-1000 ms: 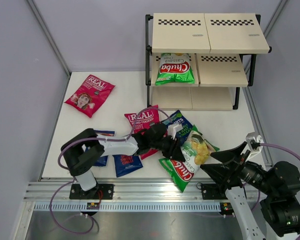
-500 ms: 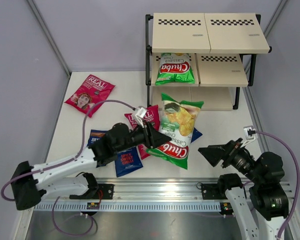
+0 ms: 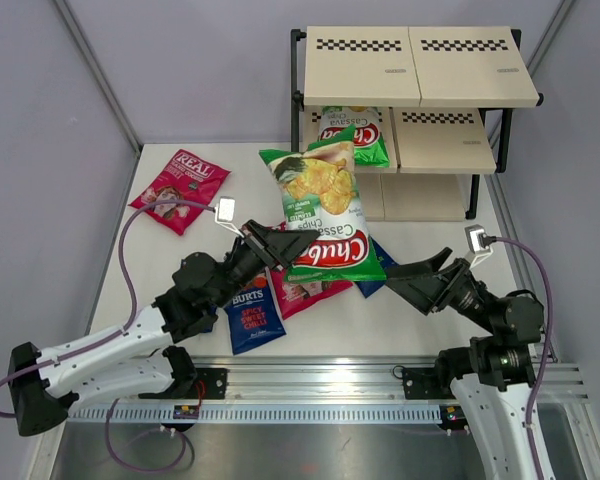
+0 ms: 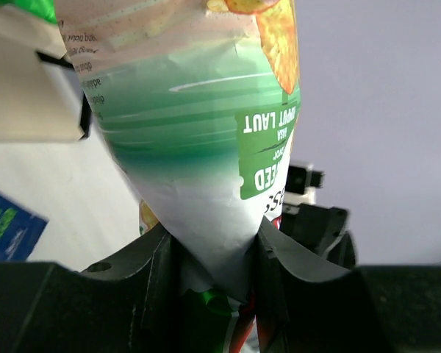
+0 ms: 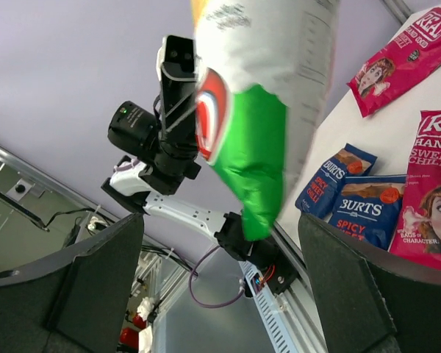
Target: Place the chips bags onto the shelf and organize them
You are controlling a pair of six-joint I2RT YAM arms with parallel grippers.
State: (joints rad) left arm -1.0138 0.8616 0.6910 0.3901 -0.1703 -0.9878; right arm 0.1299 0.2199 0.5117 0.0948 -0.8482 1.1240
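One-armed, held green Chuba bag (image 3: pixel 320 215) aloft near shelf (image 3: pixel 420 65) in clamped left pincer (image 3: pixel 290 262); hung right pincer (image 3: pixel 417 268) wide apart, empty, above bench (image 3: pixel 220 215).

Overhead view from above-behind me, looking down on tabletop (image 3: pixel 240 180), left wrist view tight on held Chuba bag (image 4: pixel 198 147), right wrist view shares it from farther off

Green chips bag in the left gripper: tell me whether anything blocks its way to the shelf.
Nothing visible in the gap. The green bag, held up by the left gripper, hangs before the shelf. A second green bag lies on the middle tier's left half, behind it.
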